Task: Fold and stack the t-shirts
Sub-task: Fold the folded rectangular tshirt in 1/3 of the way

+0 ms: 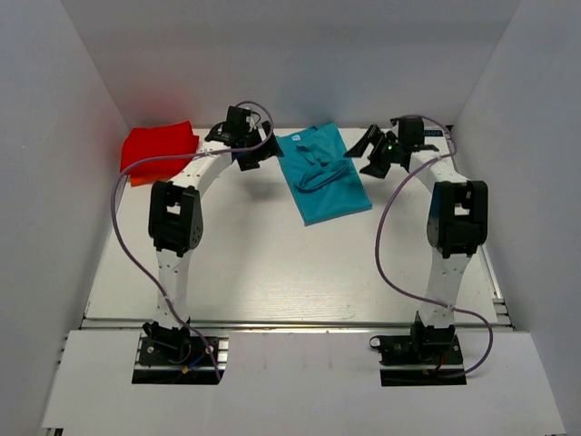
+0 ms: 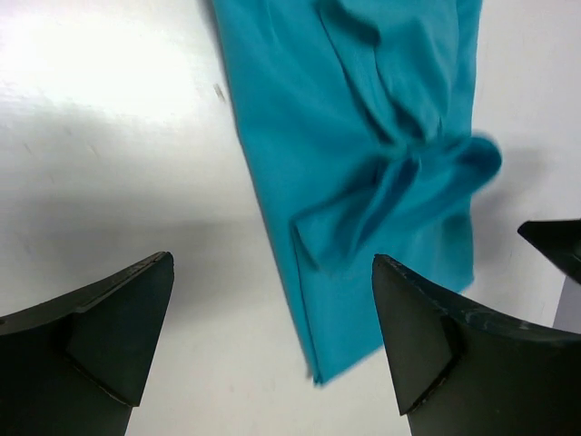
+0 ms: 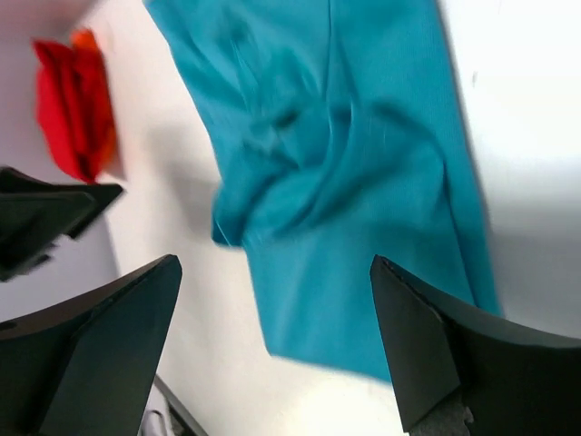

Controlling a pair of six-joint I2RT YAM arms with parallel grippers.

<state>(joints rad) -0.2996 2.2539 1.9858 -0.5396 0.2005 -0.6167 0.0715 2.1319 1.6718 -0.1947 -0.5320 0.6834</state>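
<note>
Left end effector [image 2: 272,262] spread wide, empty, just beside left edge of crumpled teal cloth t-shirt [image 1: 323,182] on white surface [image 1: 272,263]. Right end effector [image 3: 274,263] equally wide, gripping nothing, near shirt's opposite edge. Folded bright red cloth t-shirt [image 1: 160,148] well apart, far-left corner.

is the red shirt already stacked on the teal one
No, the red t-shirt sits at the far left, clearly apart from the teal t-shirt in the middle.

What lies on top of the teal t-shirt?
Only its own cloth: a bunched fold lies across the teal t-shirt. The left gripper and right gripper are open beside it. Anything beneath the shirt is covered.
</note>
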